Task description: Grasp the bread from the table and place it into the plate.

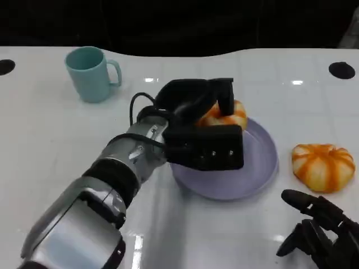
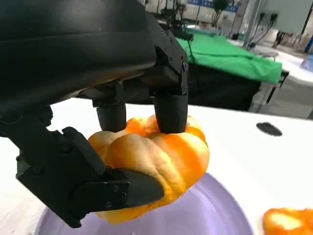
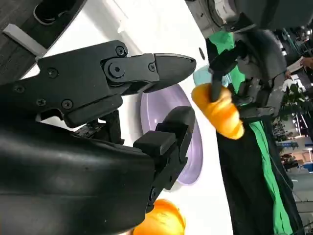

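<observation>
The left hand (image 1: 205, 126) is holding a pumpkin-shaped bread roll (image 1: 229, 116) with orange and pale stripes. In the left wrist view, the fingers (image 2: 171, 110) press down on top of the roll and the thumb sits under its side, so the roll is squeezed between them. The roll is just over the far part of the purple plate (image 1: 261, 168), and I cannot tell if it is touching the plate yet. The roll looks puffy and soft, like it would squash if it got squeezed hard. It looks light too. I think the best way to hold it is the way the hand does now, with fingers across the round top and the thumb below, and with a soft squeeze so it keeps its shape. Its skin looks smooth and a bit shiny, so it might slip if the hold is too loose. A second striped roll (image 1: 323, 166) lies on the white table (image 1: 45, 129), just beside the plate on the robot's right. The right hand (image 1: 321, 233) rests near that roll, holds nothing, and its fingers look loosely apart. A light blue mug (image 1: 90, 73) stands well apart on the far left.
</observation>
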Robot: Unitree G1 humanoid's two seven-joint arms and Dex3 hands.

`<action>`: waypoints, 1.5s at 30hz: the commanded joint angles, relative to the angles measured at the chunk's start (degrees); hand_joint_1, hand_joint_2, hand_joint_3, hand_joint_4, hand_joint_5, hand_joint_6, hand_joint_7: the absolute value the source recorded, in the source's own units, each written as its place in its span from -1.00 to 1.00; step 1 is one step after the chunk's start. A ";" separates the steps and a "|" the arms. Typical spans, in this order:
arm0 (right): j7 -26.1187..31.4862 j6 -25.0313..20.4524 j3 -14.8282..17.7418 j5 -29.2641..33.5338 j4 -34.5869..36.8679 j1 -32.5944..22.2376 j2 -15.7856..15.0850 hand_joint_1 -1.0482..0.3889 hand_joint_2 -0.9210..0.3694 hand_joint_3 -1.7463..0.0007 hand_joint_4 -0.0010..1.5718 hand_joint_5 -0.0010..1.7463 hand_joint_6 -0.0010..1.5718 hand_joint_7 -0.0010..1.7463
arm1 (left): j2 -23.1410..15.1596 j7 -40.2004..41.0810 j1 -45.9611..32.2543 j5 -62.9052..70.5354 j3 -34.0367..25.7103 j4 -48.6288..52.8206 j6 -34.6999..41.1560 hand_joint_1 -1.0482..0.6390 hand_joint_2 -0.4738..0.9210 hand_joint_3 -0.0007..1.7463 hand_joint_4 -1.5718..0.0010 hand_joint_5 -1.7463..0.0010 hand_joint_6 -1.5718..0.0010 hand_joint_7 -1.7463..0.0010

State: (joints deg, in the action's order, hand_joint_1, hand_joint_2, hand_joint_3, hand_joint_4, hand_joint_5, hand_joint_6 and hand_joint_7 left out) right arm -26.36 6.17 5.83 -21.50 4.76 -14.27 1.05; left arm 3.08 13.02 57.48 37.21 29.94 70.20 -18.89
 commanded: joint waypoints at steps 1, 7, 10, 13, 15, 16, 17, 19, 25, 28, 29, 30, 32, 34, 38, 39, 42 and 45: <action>-0.71 0.60 0.46 -0.62 0.27 -0.11 -0.81 -0.58 -1.00 0.65 -0.19 0.70 0.17 -0.50 | 0.16 -1.01 2.02 1.12 1.20 1.36 1.30 0.07 0.52 0.07 -0.10 -1.00 0.15 -1.00; -1.01 0.74 0.54 -0.57 0.25 -0.20 -0.74 -0.59 -1.00 0.66 -0.19 0.69 0.17 -0.51 | 0.20 -6.06 1.83 -1.19 0.11 2.12 0.58 0.04 0.73 -0.33 0.09 -0.84 0.06 -0.21; -1.12 0.54 0.53 -0.73 0.10 -0.21 -0.72 -0.58 -1.00 0.65 -0.19 0.69 0.17 -0.51 | 0.12 -11.45 1.67 -4.20 -2.16 2.16 -0.52 0.01 0.97 -0.71 0.26 -0.07 0.08 0.62; -0.83 0.42 0.50 -0.55 -0.12 -0.23 -0.68 -0.58 -1.00 0.66 -0.19 0.70 0.18 -0.51 | -0.11 -14.28 1.35 -5.92 -3.63 2.25 -1.52 -0.06 0.99 -0.82 0.32 0.45 0.25 0.94; -0.88 0.45 0.52 -0.50 -0.03 -0.18 -0.76 -0.59 -1.00 0.66 -0.19 0.70 0.18 -0.51 | -0.27 -14.97 1.17 -6.24 -4.10 2.27 -2.31 -0.13 1.00 -0.87 0.43 0.54 0.35 0.98; -0.92 0.54 0.56 -0.48 0.09 -0.13 -0.78 -0.59 -1.00 0.65 -0.19 0.70 0.18 -0.51 | -0.36 -15.45 1.16 -6.45 -4.35 2.28 -2.60 -0.17 1.00 -0.89 0.49 0.58 0.40 0.99; -0.96 0.62 0.59 -0.50 0.18 -0.08 -0.78 -0.58 -1.00 0.65 -0.19 0.70 0.18 -0.52 | -0.43 -15.85 1.18 -6.64 -4.51 2.28 -2.78 -0.22 1.00 -0.90 0.56 0.62 0.46 1.00; -1.02 0.68 0.67 -0.64 0.35 0.03 -0.70 -0.58 -1.00 0.65 -0.19 0.70 0.18 -0.52 | -0.58 -16.39 1.17 -7.04 -4.87 2.25 -3.30 -0.29 1.00 -0.89 0.63 0.68 0.53 1.00; -0.86 0.64 0.77 -0.55 0.65 0.21 -0.75 -0.58 -1.00 0.65 -0.20 0.70 0.18 -0.52 | -1.81 -19.01 1.41 -8.04 -6.14 1.23 -4.53 -0.46 1.00 -0.75 0.69 0.72 0.58 1.00; -0.43 0.06 0.78 -0.60 0.27 0.18 -0.70 -0.58 -1.00 0.66 -0.19 0.70 0.19 -0.52 | -3.50 -22.37 1.11 -9.51 -7.31 -0.24 -4.94 -0.49 1.00 -0.70 0.70 0.72 0.56 0.99; -0.50 0.05 0.79 -0.63 0.27 0.19 -0.77 -0.58 -1.00 0.66 -0.19 0.70 0.19 -0.52 | -4.25 -23.67 0.75 -10.01 -7.60 -1.12 -4.85 -0.50 1.00 -0.69 0.70 0.72 0.55 0.98; -0.57 0.07 0.80 -0.65 0.30 0.20 -0.83 -0.58 -1.00 0.66 -0.19 0.70 0.19 -0.52 | -4.73 -24.56 0.46 -10.32 -7.78 -1.82 -4.71 -0.50 1.00 -0.68 0.69 0.72 0.54 0.98; -0.40 0.09 0.82 -0.57 0.23 0.13 -0.80 -0.58 -1.00 0.66 -0.19 0.70 0.19 -0.52 | -6.06 -26.48 -0.61 -10.80 -8.00 -3.98 -4.48 -0.51 1.00 -0.67 0.67 0.72 0.51 0.97; -0.29 0.09 0.82 -0.52 0.18 0.10 -0.78 -0.58 -1.00 0.66 -0.18 0.70 0.19 -0.52 | -6.60 -27.35 -1.20 -11.10 -7.95 -5.27 -4.13 -0.51 1.00 -0.67 0.67 0.72 0.51 0.97; -0.90 0.77 0.78 -0.64 0.71 0.31 -0.82 -0.58 -1.00 0.66 -0.20 0.70 0.19 -0.53 | -10.15 -33.06 -5.89 -15.01 -9.88 -12.52 -4.84 -0.52 1.00 -0.66 0.64 0.71 0.47 0.96; -1.03 1.00 0.77 -0.64 0.86 0.35 -0.77 -0.57 -1.00 0.65 -0.20 0.70 0.18 -0.53 | -10.50 -34.52 -7.31 -16.98 -11.11 -14.41 -4.67 -0.50 1.00 -0.67 0.62 0.70 0.46 0.95; -0.70 0.83 0.74 -0.60 0.79 0.33 -0.55 -0.57 -1.00 0.65 -0.21 0.70 0.19 -0.53 | -10.78 -39.55 -13.85 -26.06 -16.80 -22.70 -0.94 -0.48 1.00 -0.67 0.58 0.68 0.44 0.95; -0.24 0.28 0.59 -0.50 0.29 0.18 -0.51 -0.58 -1.00 0.65 -0.21 0.71 0.19 -0.53 | -9.54 -43.04 -21.66 -36.89 -23.13 -30.63 2.60 -0.46 1.00 -0.58 0.53 0.57 0.42 0.95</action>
State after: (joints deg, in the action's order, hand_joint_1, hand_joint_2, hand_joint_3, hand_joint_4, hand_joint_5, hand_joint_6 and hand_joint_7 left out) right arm -27.07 6.44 5.97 -21.66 5.60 -13.82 1.01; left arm -6.55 -27.16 41.82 8.68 12.02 45.38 -19.13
